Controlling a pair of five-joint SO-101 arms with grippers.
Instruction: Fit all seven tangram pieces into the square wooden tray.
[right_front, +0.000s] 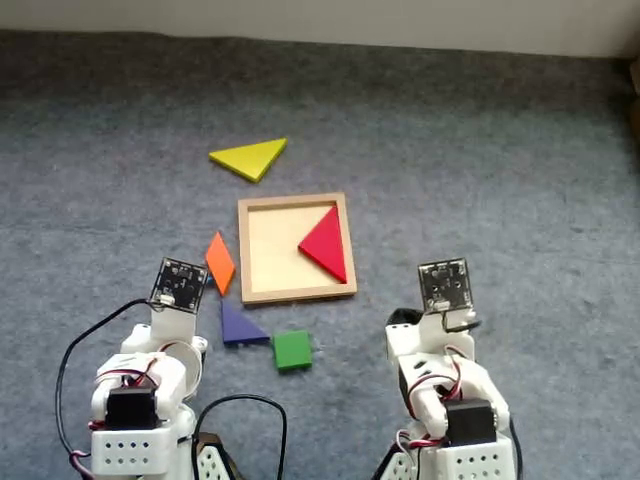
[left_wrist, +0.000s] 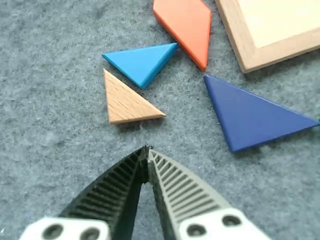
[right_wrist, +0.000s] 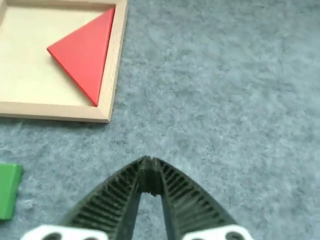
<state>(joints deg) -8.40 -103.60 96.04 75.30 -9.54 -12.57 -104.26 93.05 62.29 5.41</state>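
Low in the frame, the left claw was pinched shut on nothing, and so was the right claw. They looked like they were resting.

Just past the left claw lay a plain wooden triangle and a light blue triangle, close together. In the lower middle of the high view sat the green square and the dark blue triangle. The orange piece lay beside the left rim of the wooden tray.

Inside, the red triangle was tucked against the right wall, likely to leave room for the others. Farthest off, upper middle, the yellow triangle waited outside.
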